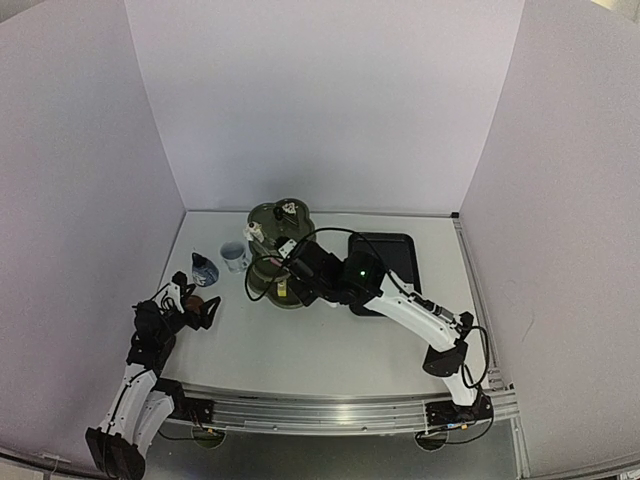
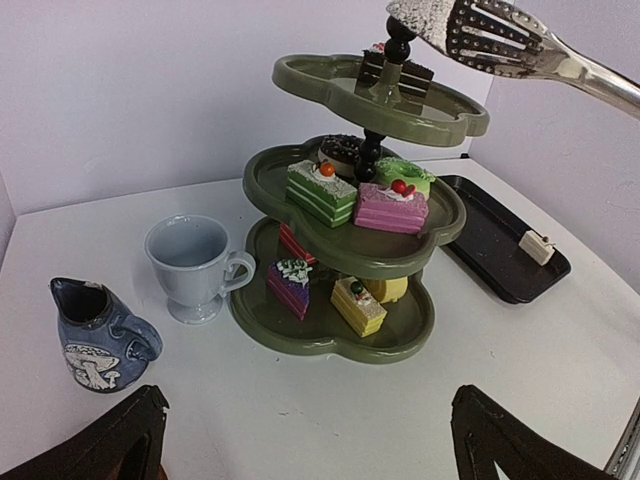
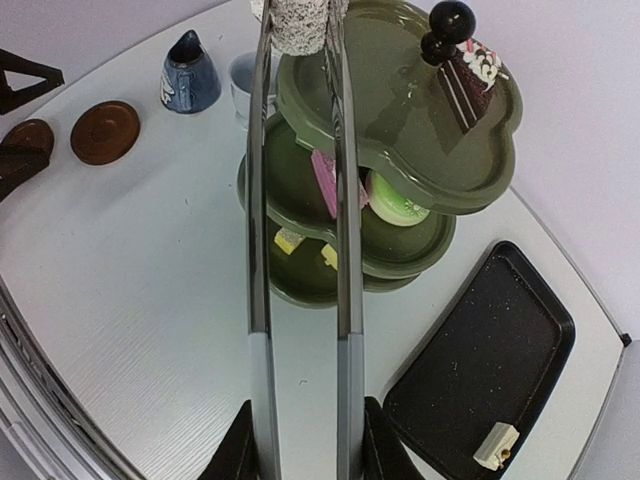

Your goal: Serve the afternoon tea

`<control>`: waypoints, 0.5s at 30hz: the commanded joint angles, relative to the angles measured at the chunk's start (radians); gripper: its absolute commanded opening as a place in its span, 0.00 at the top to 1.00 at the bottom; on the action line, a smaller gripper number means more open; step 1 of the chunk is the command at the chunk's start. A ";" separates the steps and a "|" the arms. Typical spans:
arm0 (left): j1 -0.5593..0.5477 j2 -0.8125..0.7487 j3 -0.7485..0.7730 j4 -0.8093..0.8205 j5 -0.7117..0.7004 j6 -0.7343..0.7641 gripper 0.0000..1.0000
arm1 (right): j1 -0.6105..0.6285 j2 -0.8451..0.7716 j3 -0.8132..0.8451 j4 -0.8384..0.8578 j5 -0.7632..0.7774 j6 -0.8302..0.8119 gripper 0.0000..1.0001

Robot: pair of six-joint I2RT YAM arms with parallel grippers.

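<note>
The right pincer (image 3: 310, 445) is clamped on the handles of the metal tongs (image 3: 262, 250), its fingers pressing both arms so that they run nearly parallel. The tongs' tips pinch a sugar-dusted cake (image 3: 297, 25), held up by the rim of the top tier of the dark green three-tier stand (image 3: 400, 130); whether it touches the tier cannot be told. A chocolate slice (image 3: 467, 80) lies on that top tier beside the black knob.

The left pincer (image 2: 308, 425) is spread wide, gripping nothing, low over the desk (image 2: 330, 400) and facing the stand.

From the top camera, the white cup (image 1: 235, 257) stands just beside the stand at its 9 o'clock. The blue cup (image 1: 204, 268) is at 8 o'clock of the white cup. The black tray (image 1: 400, 250) lies at 3 o'clock of the stand, with one small pale cake (image 3: 497, 445) on it. Two brown coasters (image 3: 105, 132) lie near the left pincer.
</note>
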 commanded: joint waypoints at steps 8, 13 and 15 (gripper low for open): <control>-0.004 -0.004 0.006 0.024 0.014 -0.005 0.00 | -0.004 0.107 0.082 0.203 0.151 -0.017 1.00; -0.003 -0.012 0.005 0.022 0.017 -0.002 0.00 | -0.025 0.142 0.090 0.254 0.175 0.005 1.00; -0.004 -0.012 0.004 0.023 0.020 -0.001 0.00 | -0.033 0.148 0.092 0.276 0.173 0.006 1.00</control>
